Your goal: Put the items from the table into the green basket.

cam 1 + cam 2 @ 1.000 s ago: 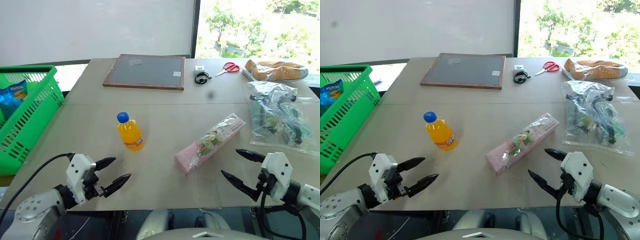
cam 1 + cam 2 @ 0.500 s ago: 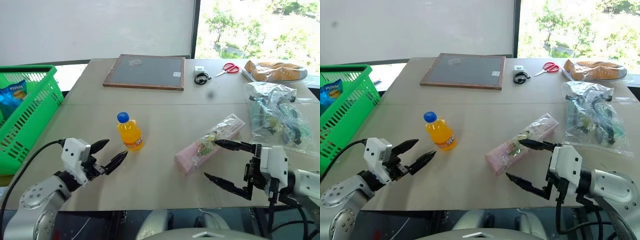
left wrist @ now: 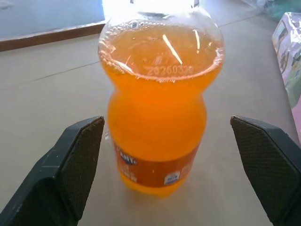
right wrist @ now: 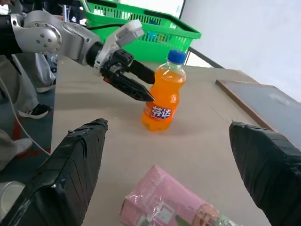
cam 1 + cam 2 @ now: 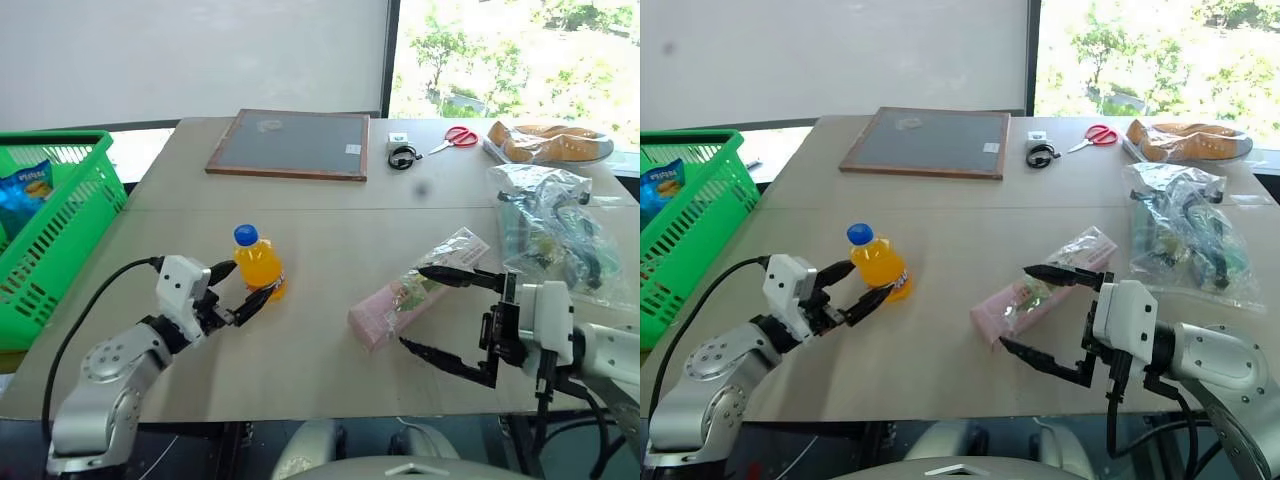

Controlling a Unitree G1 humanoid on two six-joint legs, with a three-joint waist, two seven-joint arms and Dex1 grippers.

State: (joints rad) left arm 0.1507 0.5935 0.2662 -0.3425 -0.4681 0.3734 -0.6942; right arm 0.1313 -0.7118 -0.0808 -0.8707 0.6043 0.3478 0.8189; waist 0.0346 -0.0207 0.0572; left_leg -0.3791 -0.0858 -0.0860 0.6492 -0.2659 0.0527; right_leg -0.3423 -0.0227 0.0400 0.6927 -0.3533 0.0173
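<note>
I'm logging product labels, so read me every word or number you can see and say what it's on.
"20260328": stamped on the bottle shoulder; last digits uncertain.
"芬达": on the bottle's orange label, right wrist view.
Small print on the bottle label: too small to read.
Pink box print: too blurred.
Blue snack bag in the basket: unreadable.

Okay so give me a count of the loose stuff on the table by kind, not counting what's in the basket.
Drink bottle: 1
Pink box in clear wrap: 1
Framed board: 1
Scissors: 1
Clear bag of green-black things: 1
Bag of bread-like items: 1
Small black and white item: 1
Total: 7
</note>
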